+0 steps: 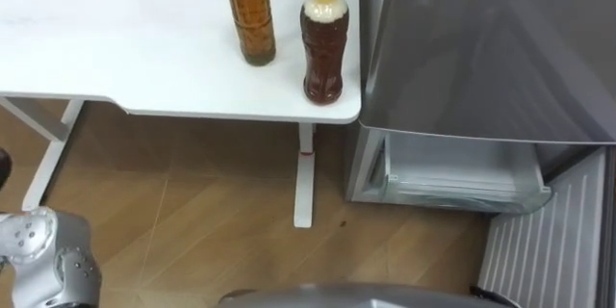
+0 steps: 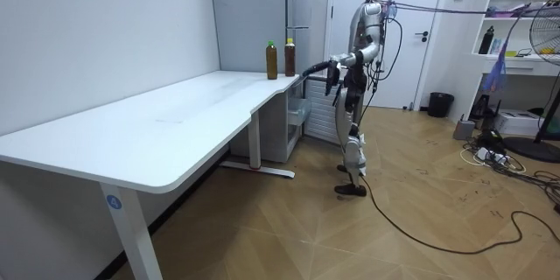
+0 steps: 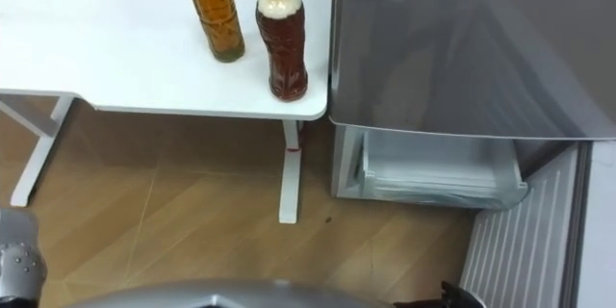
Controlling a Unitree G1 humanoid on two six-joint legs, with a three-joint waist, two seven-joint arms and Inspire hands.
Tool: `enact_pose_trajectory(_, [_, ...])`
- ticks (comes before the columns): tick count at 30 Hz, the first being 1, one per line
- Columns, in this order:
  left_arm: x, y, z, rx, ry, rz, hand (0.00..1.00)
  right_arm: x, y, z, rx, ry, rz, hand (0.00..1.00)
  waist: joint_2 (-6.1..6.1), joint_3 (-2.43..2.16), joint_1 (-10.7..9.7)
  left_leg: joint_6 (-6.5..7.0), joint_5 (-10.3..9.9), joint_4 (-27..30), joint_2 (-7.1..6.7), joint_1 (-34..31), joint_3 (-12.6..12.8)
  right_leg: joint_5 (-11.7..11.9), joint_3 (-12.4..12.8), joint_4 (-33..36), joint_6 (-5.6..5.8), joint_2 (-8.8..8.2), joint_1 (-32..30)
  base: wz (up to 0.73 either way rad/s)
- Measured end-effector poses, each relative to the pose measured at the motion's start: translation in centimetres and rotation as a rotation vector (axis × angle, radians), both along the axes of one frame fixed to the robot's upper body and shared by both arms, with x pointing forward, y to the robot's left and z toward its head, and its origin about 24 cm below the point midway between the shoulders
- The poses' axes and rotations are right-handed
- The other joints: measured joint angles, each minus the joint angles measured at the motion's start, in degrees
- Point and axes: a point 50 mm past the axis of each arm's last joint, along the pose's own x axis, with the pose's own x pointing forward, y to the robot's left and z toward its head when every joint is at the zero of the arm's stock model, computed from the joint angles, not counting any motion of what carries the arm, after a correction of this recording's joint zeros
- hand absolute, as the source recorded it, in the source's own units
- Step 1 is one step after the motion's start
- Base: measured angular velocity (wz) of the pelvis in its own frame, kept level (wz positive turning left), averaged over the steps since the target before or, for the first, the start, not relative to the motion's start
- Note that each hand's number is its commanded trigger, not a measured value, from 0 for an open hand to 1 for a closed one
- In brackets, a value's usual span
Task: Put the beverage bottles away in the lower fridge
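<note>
Two drink bottles stand upright on the white table (image 1: 144, 48) near its right corner. One holds amber tea under a green cap (image 1: 250, 14). The other is darker with a yellow cap (image 1: 324, 43) and stands closest to the fridge. The grey fridge (image 1: 481, 48) is right of the table, and its lower drawer (image 1: 462, 178) is pulled open with nothing seen in it. In the room view I stand in front of the fridge. My left hand (image 2: 311, 69) is held near my body, short of the bottles (image 2: 281, 59). My right hand (image 2: 337, 80) hangs lower, by my body.
The table's white leg (image 1: 304, 178) stands on the wooden floor just left of the open drawer. The long table runs along the wall towards the room view's left. A shelf unit, a fan and a bin stand at the room view's far right.
</note>
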Motion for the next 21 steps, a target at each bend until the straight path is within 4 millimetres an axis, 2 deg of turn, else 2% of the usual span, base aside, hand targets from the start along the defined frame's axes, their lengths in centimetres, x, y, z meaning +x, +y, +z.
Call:
enact_pose_trajectory(5, [1.1,-0.7,3.5,0.153,-0.100,-0.078,0.00,-0.2,0.0,-0.1,0.011,0.011,0.001,0.00,-0.01,0.00,-0.7,0.00,0.0,0.0,0.01,-0.3,-0.2,-0.2,0.3,0.2,-0.02,0.03,-0.5,0.01])
enact_pose_trajectory(10, [2.0,-2.2,7.6,0.315,-0.230,-0.207,0.00,-0.9,0.0,-0.2,0.021,0.039,0.002,0.00,-0.13,0.12,-1.1,0.01,0.0,0.1,-0.06,-0.3,-0.1,-0.2,0.1,0.1,-0.01,-0.07,-0.4,0.00])
enact_pose_trajectory(12, [2.5,-3.0,8.9,0.369,-0.281,-0.289,0.00,-0.8,0.0,-0.2,0.024,0.040,0.007,0.00,-0.35,0.38,-1.9,0.01,0.0,0.3,-0.14,-0.4,-0.1,-0.2,-0.2,0.1,0.02,-0.14,-0.2,0.05])
enact_pose_trajectory(16, [3.8,-4.1,9.9,0.404,-0.327,-0.434,0.00,-0.6,0.0,-0.2,0.031,0.043,0.037,0.00,-0.07,0.69,-2.8,0.01,0.0,0.5,-0.14,-1.1,-0.5,-0.2,-0.4,0.0,0.02,-0.14,-0.7,0.05])
enact_pose_trajectory(17, [4.1,-4.7,10.2,0.415,-0.343,-0.488,0.00,-0.3,0.1,-0.2,0.042,0.039,0.041,0.00,-0.31,0.93,-3.2,0.01,0.0,0.5,-0.12,-1.2,-0.5,-0.2,-0.3,0.0,0.01,-0.13,-0.8,0.00])
enact_pose_trajectory(21, [5.5,-7.0,10.5,0.443,-0.355,-0.709,0.00,0.4,0.1,-0.2,0.053,0.030,0.048,0.00,-0.26,0.95,-3.7,0.02,0.0,0.6,-0.13,-2.1,-0.5,0.0,-0.2,0.2,0.00,-0.11,-1.7,0.00])
